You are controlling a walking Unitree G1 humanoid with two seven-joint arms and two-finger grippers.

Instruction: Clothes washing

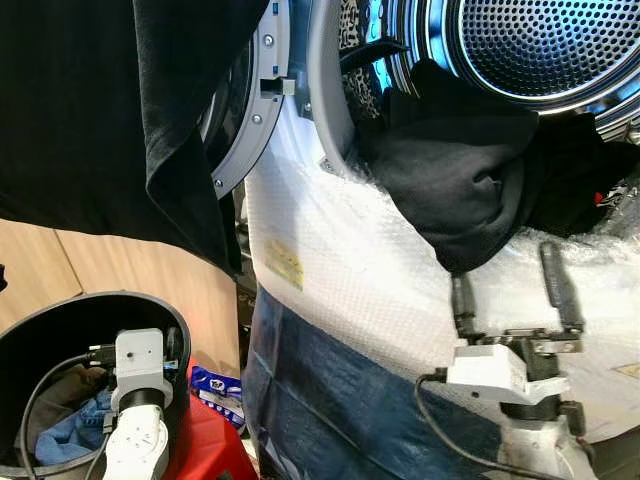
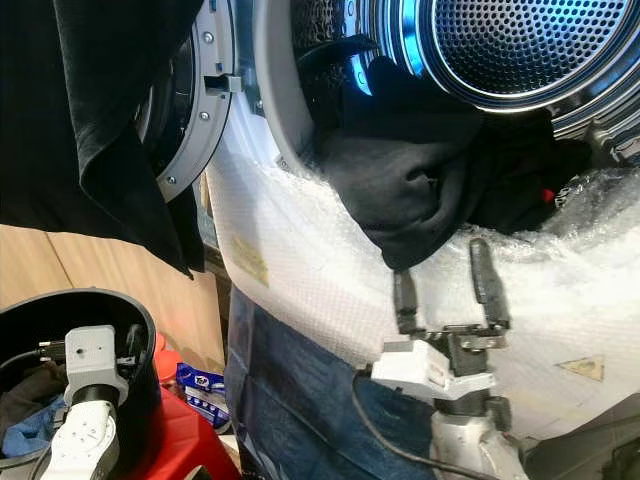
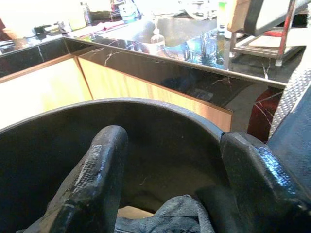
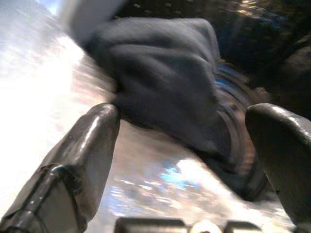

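Your right pincer (image 1: 510,285) sits released, its 2 fingers spread, just below a dark garment (image 1: 455,185) that spills out of the washing machine drum (image 1: 540,45) and droops over the white front panel (image 1: 340,250). Your left pincer (image 3: 170,179) is also released, hovering over the black laundry basket (image 1: 60,320), where blue clothing (image 1: 70,425) lies. Another dark cloth (image 1: 110,110) hangs over the open door (image 1: 250,110). The risk, as you might judge it: the drooping garment could slide to the floor if the right pincer only brushes it, or catches too little fabric.
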